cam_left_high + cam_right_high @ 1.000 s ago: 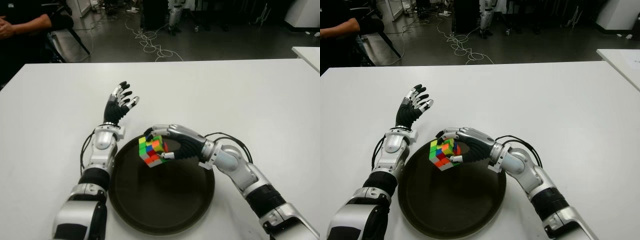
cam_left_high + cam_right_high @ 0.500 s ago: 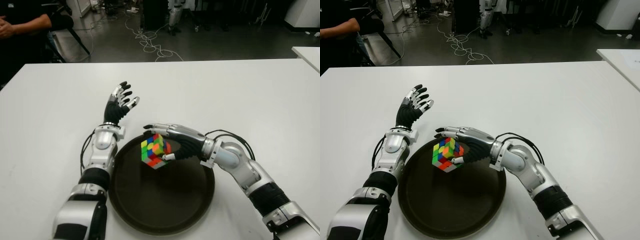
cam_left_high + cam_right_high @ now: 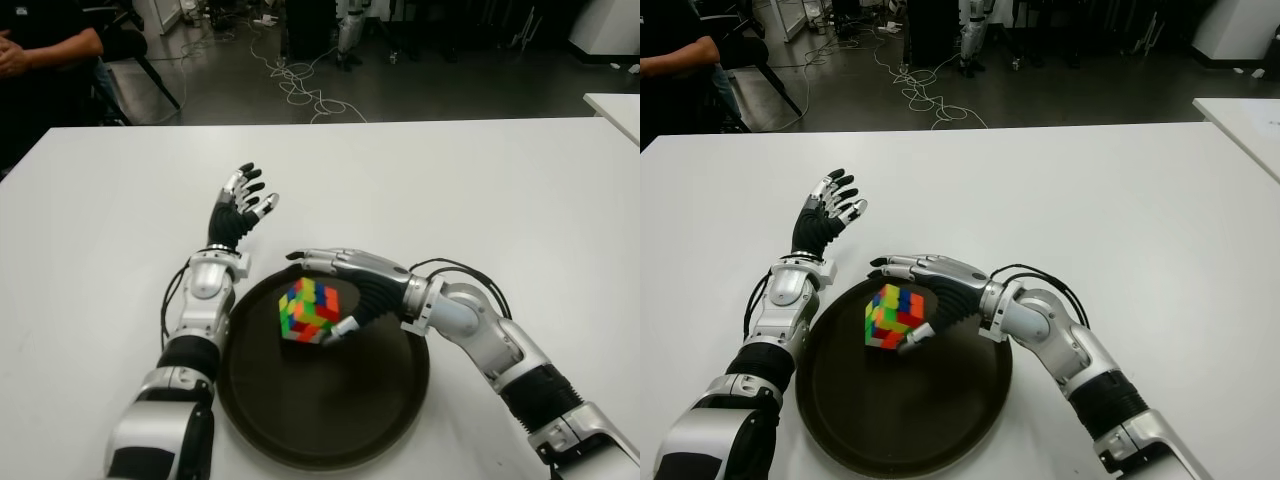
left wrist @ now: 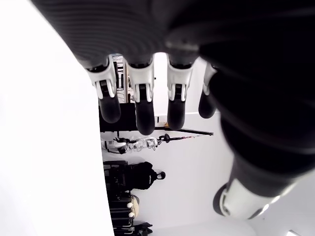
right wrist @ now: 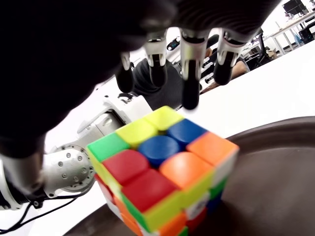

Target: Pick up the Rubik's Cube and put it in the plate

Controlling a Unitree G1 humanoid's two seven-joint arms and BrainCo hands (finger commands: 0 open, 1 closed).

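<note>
The Rubik's Cube (image 3: 308, 310) is dropping into the back left part of the dark round plate (image 3: 330, 410), tilted slightly. My right hand (image 3: 345, 285) is open around it: the fingers (image 3: 325, 261) stretch over the cube's far side and the thumb lies beside its near right corner. In the right wrist view the cube (image 5: 162, 167) is free below straight fingers (image 5: 189, 59), tipping into the plate (image 5: 275, 172). My left hand (image 3: 242, 205) is open and raised above the white table (image 3: 500, 190), just behind the plate's left rim, with fingers (image 4: 142, 98) spread.
A person's arm (image 3: 45, 45) shows beyond the table's far left corner. Cables (image 3: 300, 80) lie on the floor behind. Another white table's corner (image 3: 615, 105) shows at the far right. The plate lies near the table's front edge.
The right hand's fingers have opened and let the cube go; it has dropped a little and is still tipping into the plate. The left hand has not moved.
</note>
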